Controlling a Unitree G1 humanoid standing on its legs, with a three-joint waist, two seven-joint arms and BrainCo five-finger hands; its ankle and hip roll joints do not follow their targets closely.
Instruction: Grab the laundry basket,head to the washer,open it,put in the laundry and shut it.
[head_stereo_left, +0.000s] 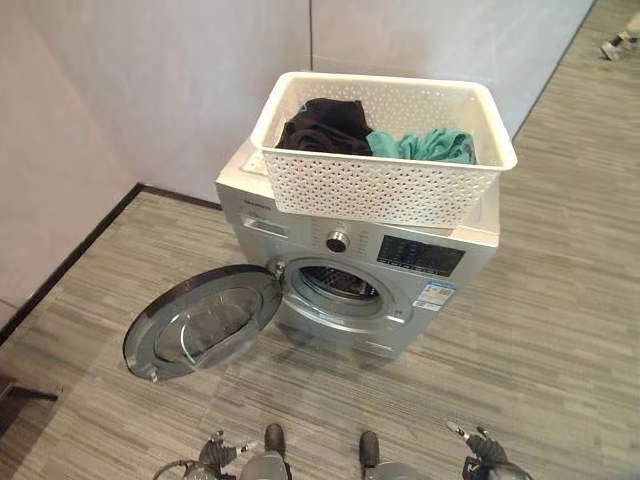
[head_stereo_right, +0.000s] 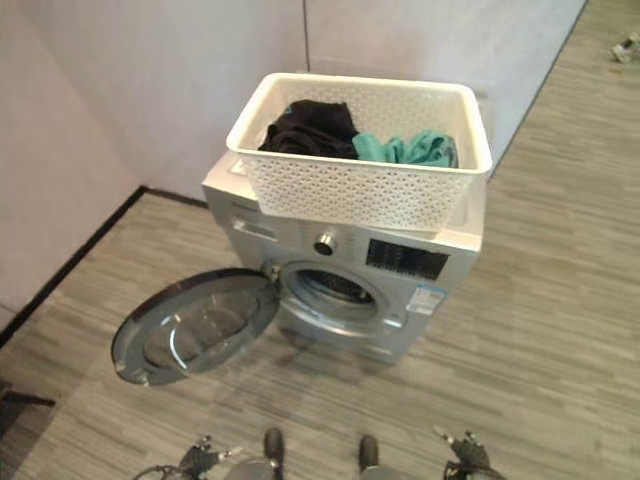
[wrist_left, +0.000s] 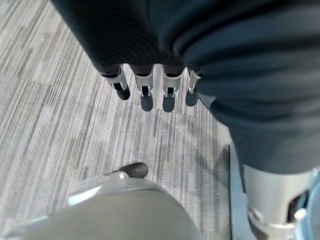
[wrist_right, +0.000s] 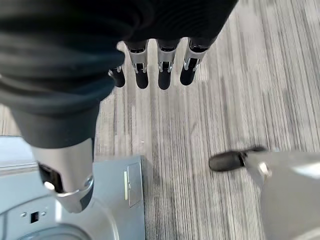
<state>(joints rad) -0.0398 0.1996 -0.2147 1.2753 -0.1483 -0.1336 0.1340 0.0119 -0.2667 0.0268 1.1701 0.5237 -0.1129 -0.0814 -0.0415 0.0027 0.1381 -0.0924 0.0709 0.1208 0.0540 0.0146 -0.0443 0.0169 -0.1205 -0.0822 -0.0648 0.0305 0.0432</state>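
Washer (head_stereo_left: 400, 290) panel label (print unreadable)

Nothing before me is legible. The washer (head_stereo_left: 360, 270) carries a dark display panel (head_stereo_left: 420, 256) to the right of its round dial (head_stereo_left: 337, 241), and a small blue-and-white sticker (head_stereo_left: 436, 295) just below that panel — both bear print, but too small for me to make out.

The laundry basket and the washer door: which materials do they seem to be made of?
The laundry basket looks like moulded plastic, cream-white and matt: its walls carry a regular pattern of small holes. The washer door, swung open, seems a dark glossy ring, probably plastic, around a clear bowl of glass or plastic that reflects light.
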